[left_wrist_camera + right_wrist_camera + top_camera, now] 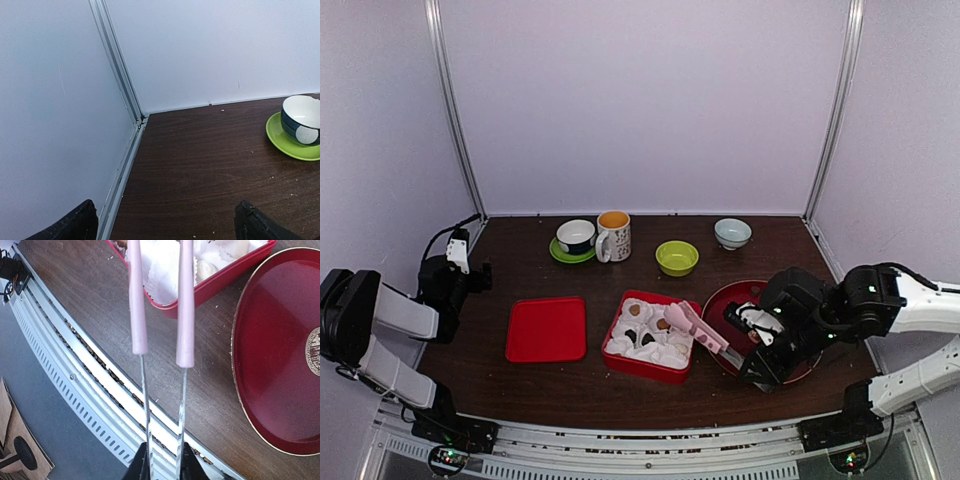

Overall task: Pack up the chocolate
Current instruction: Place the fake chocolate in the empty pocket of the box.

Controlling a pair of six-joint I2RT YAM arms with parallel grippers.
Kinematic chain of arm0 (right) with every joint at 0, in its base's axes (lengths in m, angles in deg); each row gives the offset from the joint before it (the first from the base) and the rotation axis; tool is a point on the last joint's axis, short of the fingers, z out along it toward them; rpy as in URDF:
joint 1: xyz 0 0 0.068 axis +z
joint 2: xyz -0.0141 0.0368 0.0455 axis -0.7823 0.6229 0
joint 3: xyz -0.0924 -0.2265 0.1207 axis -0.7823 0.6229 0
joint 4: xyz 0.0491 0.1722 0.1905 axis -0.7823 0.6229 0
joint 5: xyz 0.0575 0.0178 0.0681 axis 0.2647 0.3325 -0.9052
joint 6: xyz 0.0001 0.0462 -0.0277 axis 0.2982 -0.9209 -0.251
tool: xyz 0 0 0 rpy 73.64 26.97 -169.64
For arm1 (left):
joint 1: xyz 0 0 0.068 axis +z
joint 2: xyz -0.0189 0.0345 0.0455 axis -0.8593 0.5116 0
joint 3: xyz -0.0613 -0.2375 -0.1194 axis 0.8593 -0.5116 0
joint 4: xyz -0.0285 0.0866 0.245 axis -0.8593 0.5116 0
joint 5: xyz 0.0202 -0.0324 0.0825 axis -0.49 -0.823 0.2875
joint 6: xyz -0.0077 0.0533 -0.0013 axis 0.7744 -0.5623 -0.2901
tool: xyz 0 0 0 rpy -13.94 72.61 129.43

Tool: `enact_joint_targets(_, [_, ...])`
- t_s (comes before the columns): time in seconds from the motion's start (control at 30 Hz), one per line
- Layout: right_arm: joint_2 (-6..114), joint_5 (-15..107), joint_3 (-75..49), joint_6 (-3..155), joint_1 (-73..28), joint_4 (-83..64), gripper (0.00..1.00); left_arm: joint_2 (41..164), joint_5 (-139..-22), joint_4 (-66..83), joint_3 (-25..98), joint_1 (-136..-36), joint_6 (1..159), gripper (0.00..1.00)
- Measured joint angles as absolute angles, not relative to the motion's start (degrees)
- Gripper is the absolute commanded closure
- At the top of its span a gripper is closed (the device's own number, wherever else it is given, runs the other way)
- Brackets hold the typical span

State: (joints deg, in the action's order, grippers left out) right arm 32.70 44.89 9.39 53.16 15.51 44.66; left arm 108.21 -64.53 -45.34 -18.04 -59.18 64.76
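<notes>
A red box (620,357) lined with white paper cups sits at the table's middle. Two small brown chocolates (635,310) (662,323) lie in its far cups. My right gripper (738,350) (162,462) is shut on the metal arms of the pink-tipped tongs (695,325) (160,315). The tongs are slightly open, their pink tips reaching over the box's near right part (220,280); nothing shows between them. My left gripper (468,272) (167,227) is open and empty, low over the table's far left near the wall.
A red lid (546,329) lies left of the box. A dark red round plate (760,295) (280,350) lies right of it, under my right arm. At the back stand a blue cup (576,238) on a green saucer (300,122), a mug (613,236), a green bowl (677,257) and a pale bowl (732,233).
</notes>
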Motion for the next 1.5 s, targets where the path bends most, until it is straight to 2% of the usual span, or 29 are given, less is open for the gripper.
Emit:
enact_joint_targets(0.47, [44.28, 43.27, 6.46, 57.77, 16.80, 43.53, 0.83, 108.21, -64.53, -45.34, -18.04, -59.18, 64.78, 0.02])
enact_joint_targets(0.97, [50.55, 43.25, 5.30, 60.37, 16.82, 43.07, 0.80, 108.21, -64.53, -45.34, -18.04, -59.18, 64.80, 0.02])
enact_joint_targets(1.5, [52.32, 43.16, 4.56, 60.61, 16.91, 41.67, 0.70, 108.21, -64.56, -45.34, -18.04, -59.18, 64.83, 0.02])
